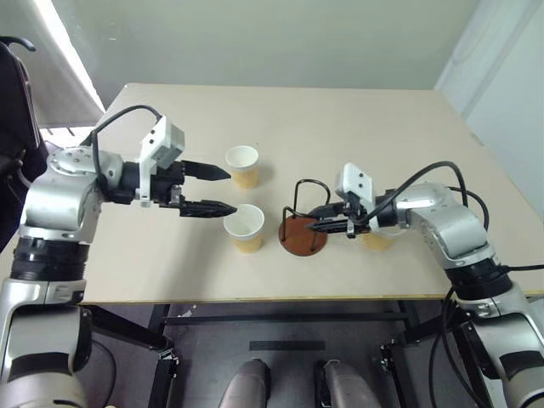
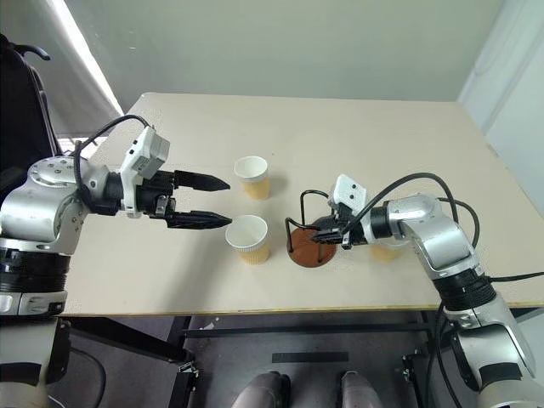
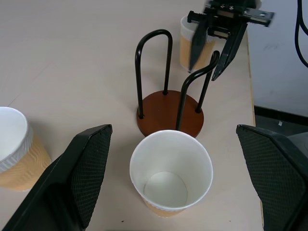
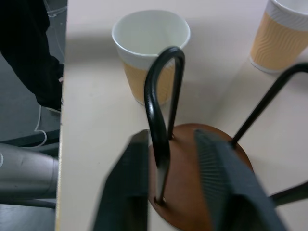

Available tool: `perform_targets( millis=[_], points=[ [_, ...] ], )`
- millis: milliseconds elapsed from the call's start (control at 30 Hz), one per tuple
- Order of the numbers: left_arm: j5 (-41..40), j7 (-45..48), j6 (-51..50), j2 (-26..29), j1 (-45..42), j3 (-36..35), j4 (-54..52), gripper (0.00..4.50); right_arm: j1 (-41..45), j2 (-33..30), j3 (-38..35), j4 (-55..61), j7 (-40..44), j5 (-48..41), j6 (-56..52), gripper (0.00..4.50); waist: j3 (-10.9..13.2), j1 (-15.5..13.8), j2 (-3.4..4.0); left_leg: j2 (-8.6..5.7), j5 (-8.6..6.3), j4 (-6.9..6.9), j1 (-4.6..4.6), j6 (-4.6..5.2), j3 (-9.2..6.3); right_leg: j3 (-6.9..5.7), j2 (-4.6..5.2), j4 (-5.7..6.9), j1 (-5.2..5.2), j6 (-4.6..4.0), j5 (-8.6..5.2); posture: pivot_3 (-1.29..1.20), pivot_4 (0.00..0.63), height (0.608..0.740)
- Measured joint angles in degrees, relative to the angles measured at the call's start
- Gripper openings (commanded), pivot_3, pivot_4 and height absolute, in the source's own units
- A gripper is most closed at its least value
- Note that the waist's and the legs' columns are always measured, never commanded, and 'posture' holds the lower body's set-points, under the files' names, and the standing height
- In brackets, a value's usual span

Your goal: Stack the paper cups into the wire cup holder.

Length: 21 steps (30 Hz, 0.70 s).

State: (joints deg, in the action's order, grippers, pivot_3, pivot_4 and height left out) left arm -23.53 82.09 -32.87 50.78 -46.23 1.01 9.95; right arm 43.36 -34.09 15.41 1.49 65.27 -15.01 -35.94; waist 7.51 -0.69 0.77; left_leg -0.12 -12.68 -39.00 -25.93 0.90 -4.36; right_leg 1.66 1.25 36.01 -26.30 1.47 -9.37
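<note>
Wire cup holder (image 1: 303,228): upright on table (image 1: 357,127), empty, loops vertical, under right hand (image 1: 316,227), whose parted fingers straddle one loop, gripping nothing. Paper cups (image 1: 245,228), (image 1: 242,166), (image 1: 376,240): upright, empty, mouths up; two just ahead of left hand (image 1: 223,190), spread wide, empty; third behind right hand.

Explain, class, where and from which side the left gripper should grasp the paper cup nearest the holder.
Pinch the cup nearest the holder across its tan side wall just under the rolled rim, coming level from the robot's left. It stands upright, mouth up, and sits ahead of and below the open fingers of the left gripper; the wire cup holder crowds the opposite side.
</note>
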Motion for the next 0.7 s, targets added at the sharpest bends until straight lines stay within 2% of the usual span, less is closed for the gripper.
perform_targets(
  millis=[167, 200, 433, 700],
  points=[
    [-0.01, -0.06, -0.29, 0.00, 0.05, 0.00, -0.60, 4.46, 0.00, 0.01, 0.73, -1.16, -0.10, 0.94, 1.10, 4.33, 0.00, 0.00, 0.00, 0.00, 0.00, 0.00, 0.00, 0.00, 0.00, 0.00, 0.00, 0.00, 0.00, 0.01, 0.00, 0.00, 0.150, 0.740],
    [-0.02, -0.10, -0.39, 0.00, 0.05, 0.00, -0.72, 4.46, 0.00, 0.08, 0.73, -1.17, -0.34, 1.03, 1.18, 4.46, 0.00, 0.00, 0.00, 0.00, 0.00, 0.00, 0.01, 0.00, 0.00, 0.00, 0.00, 0.00, 0.00, 0.01, 0.00, 0.00, 0.150, 0.740],
    [0.02, -0.12, -0.57, -0.09, 0.05, 0.01, -0.73, 4.46, 0.25, -0.61, -0.05, -0.51, -1.14, 0.43, 0.16, 4.46, 0.00, 0.00, 0.00, 0.00, 0.00, 0.00, -0.01, 0.00, 0.00, 0.00, 0.00, 0.00, 0.01, 0.01, 0.00, 0.00, 0.150, 0.740],
    [0.16, 0.02, -0.14, -0.20, 0.04, 0.12, -0.71, 4.46, 0.25, -4.09, -2.42, 5.77, -1.25, -1.24, -3.74, 4.46, -0.01, 0.10, -0.01, 0.01, 0.00, 0.00, 0.05, 0.00, 0.00, 0.00, -0.01, 0.01, 0.05, 0.00, 0.00, 0.00, 0.150, 0.740]
  ],
)
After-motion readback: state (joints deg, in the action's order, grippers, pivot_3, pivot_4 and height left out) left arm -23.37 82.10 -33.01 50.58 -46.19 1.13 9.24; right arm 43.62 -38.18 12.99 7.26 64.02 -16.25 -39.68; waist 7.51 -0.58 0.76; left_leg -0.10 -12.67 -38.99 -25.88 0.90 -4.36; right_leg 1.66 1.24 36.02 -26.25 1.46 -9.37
